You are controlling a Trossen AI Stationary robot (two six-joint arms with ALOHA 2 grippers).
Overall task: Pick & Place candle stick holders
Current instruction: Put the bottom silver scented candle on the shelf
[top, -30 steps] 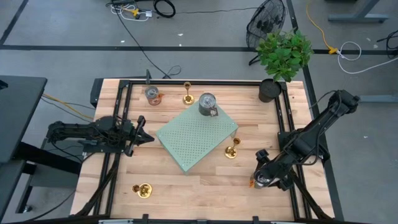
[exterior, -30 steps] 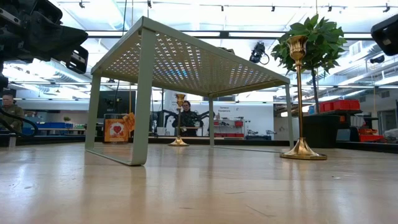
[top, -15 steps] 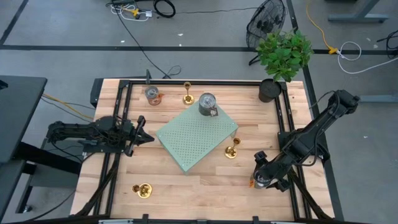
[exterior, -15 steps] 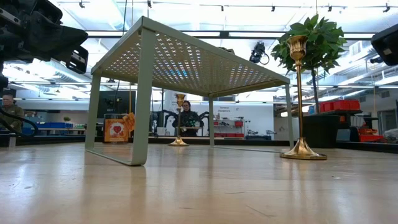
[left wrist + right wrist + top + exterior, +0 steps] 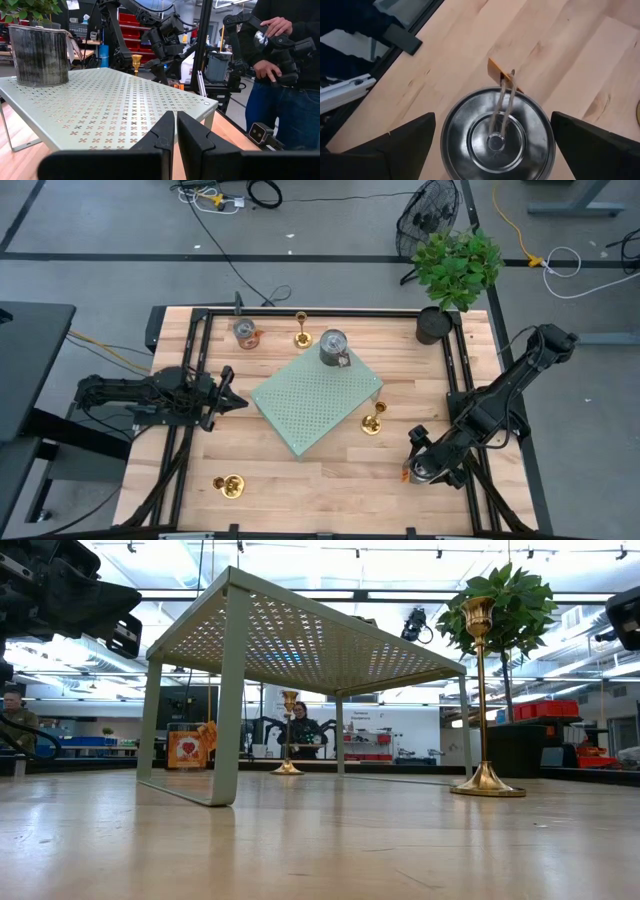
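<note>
Candle stick holder (image 5: 372, 422) stands beside rack (image 5: 315, 402) edge.

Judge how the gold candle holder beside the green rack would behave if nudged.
The candle holder probably tips easily: a tall thin stem over a small flared base. Its polished metal looks slippery, and it would likely roll once down. It stands close to the rack.

Right hand (image 5: 424, 467) shifted slightly toward table's front edge over can (image 5: 497, 134).

Shiny brass candle stick holders (image 5: 372, 422); matt wood table (image 5: 340, 480)
</note>
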